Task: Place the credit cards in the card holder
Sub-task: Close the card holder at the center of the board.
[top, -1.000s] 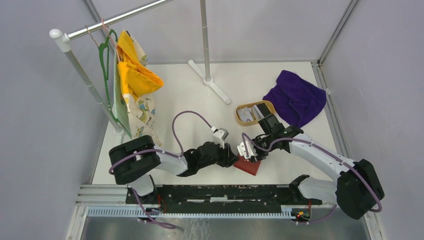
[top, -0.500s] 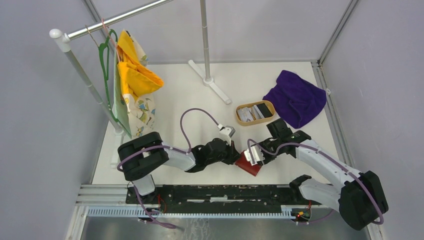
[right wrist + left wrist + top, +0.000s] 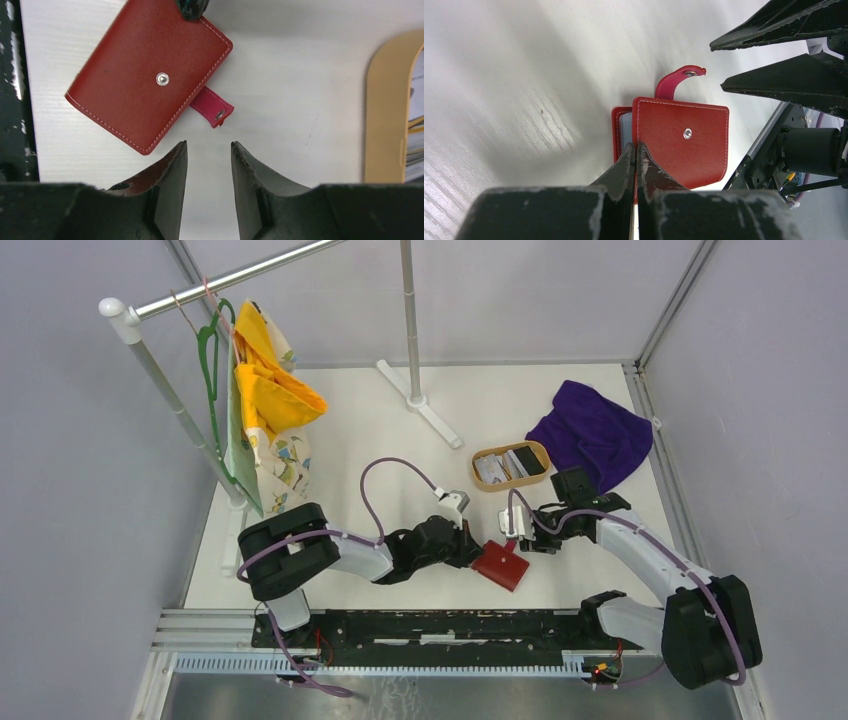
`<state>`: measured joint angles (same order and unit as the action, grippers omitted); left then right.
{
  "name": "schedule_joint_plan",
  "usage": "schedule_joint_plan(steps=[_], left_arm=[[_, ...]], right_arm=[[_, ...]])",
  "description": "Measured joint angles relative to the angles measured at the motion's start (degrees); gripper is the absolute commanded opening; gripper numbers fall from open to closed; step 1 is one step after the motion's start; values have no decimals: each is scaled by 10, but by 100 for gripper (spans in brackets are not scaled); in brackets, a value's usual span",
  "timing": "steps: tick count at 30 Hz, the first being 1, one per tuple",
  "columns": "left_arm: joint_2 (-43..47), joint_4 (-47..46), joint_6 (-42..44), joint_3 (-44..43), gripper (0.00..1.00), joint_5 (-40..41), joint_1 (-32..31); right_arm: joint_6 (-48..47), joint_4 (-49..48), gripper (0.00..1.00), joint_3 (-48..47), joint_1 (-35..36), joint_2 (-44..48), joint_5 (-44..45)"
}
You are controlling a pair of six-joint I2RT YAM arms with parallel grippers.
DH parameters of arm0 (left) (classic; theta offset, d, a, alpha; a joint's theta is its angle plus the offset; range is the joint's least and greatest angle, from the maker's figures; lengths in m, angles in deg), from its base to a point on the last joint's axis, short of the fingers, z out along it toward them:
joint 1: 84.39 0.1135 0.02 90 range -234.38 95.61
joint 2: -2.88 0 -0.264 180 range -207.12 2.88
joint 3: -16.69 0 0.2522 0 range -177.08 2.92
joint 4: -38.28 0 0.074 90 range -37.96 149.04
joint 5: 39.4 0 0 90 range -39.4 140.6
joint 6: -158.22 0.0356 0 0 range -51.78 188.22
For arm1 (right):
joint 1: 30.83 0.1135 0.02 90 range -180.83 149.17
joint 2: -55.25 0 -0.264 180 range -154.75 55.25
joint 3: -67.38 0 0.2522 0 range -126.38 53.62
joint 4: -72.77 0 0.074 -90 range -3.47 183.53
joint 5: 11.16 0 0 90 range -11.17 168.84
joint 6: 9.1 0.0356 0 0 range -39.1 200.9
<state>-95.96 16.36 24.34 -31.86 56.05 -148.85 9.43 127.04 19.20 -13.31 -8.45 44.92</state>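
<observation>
The red card holder [image 3: 500,565] lies closed on the table between the arms, its snap tab [image 3: 212,106] undone and sticking out. It also shows in the left wrist view [image 3: 681,140] and the right wrist view [image 3: 150,80]. My left gripper [image 3: 480,552] is shut on the edge of its front cover [image 3: 636,147]. My right gripper [image 3: 518,540] is open and empty, just off the tab end [image 3: 209,145], not touching. The credit cards [image 3: 508,466] lie in the tan oval tray [image 3: 546,455] behind.
A purple cloth [image 3: 592,435] lies right of the tray. A clothes rack with a green hanger and yellow garments [image 3: 262,390] stands at left, its white foot [image 3: 420,405] at the back centre. The tray's rim [image 3: 382,100] is at the right wrist view's right edge.
My right gripper has drawn back off the card holder toward the tray. The left arm shifted right with the holder, then held still.
</observation>
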Motion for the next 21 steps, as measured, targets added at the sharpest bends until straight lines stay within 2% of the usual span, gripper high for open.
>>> schedule_joint_plan(steps=[6, 21], left_arm=[[0, -7, -13, 5, 2, 0, 0], [0, -13, -16, 8, 2, 0, 0]], right_arm=[[42, 5, 42, -24, -1, -56, -46], [129, -25, 25, -29, 2, -89, -59]])
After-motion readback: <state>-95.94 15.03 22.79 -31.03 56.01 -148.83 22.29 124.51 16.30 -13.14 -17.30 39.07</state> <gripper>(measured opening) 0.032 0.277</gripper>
